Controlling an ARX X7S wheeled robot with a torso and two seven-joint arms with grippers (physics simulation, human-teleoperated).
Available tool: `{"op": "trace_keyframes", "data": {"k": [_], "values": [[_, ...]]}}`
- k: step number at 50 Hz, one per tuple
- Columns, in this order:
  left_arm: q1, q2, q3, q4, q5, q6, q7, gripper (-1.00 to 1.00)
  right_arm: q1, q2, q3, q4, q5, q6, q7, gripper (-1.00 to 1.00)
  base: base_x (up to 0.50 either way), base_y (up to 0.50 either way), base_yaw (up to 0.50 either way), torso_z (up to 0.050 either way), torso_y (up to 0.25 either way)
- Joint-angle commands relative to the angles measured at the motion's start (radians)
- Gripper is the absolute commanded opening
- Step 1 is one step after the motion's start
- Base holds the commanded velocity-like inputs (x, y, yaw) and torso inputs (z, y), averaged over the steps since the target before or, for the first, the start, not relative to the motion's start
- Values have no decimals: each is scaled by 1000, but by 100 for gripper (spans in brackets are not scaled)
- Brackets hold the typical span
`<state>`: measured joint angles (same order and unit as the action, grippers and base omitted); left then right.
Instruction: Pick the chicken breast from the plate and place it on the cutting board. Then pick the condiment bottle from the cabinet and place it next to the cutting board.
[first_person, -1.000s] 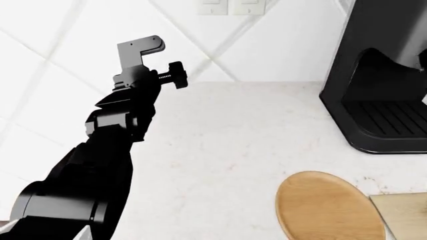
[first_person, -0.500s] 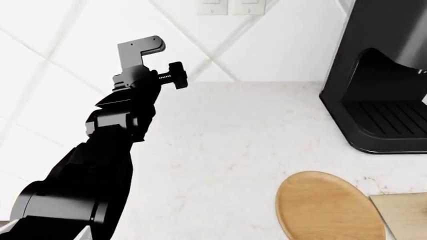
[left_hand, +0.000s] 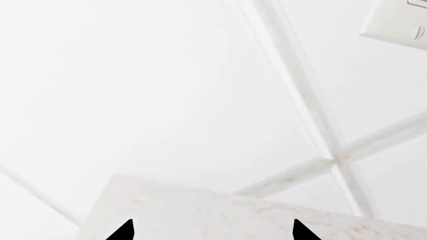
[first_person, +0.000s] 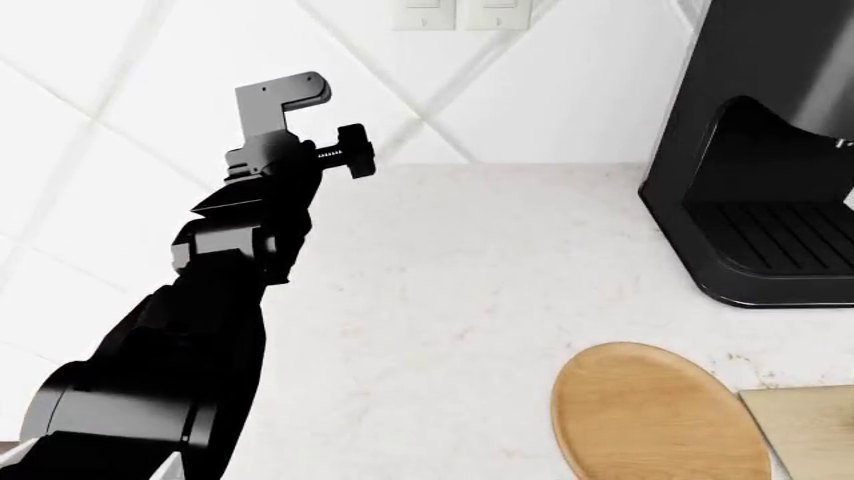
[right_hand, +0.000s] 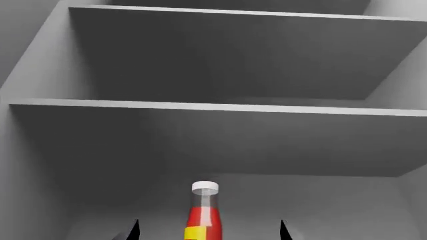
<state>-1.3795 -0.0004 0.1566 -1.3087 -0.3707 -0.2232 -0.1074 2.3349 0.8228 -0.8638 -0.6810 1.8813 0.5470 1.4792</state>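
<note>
Chicken step: flat round tan wooden plate (first_person: 659, 413) near the counter's (first_person: 467, 260) front edge lies bare; judged done.
Bottle step: red white-capped condiment bottle (right_hand: 203, 212) stands on grey cabinet shelf (right_hand: 220, 112), ungrasped.
Right end effector (right_hand: 207, 231): open, tips flanking bottle.
Left end effector (left_hand: 212, 231): open, empty.

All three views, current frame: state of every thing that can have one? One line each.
plate: flat on the counter, nothing on it.
cutting board: only a corner shows, beside the plate; the rest is out of frame.
condiment bottle: upright in the cabinet, capped, between the open fingertips, not gripped.
left gripper: open, empty, facing the tiled wall.
right gripper: open, lined up on the bottle.
chicken breast: not in view.
</note>
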Motion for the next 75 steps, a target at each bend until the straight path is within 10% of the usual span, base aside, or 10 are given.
{"op": "trace_keyframes", "data": {"k": [1,75], "values": [[1,0,-5,0,3,-1,1,100,-25,-109,-5,245,-138,89,-144,100,0,0,0,0,0],[-2,0,-11,0,0,-21,28,100,-323,-367,-22,968,-421,75,-640,100,0,0,0,0,0]]}}
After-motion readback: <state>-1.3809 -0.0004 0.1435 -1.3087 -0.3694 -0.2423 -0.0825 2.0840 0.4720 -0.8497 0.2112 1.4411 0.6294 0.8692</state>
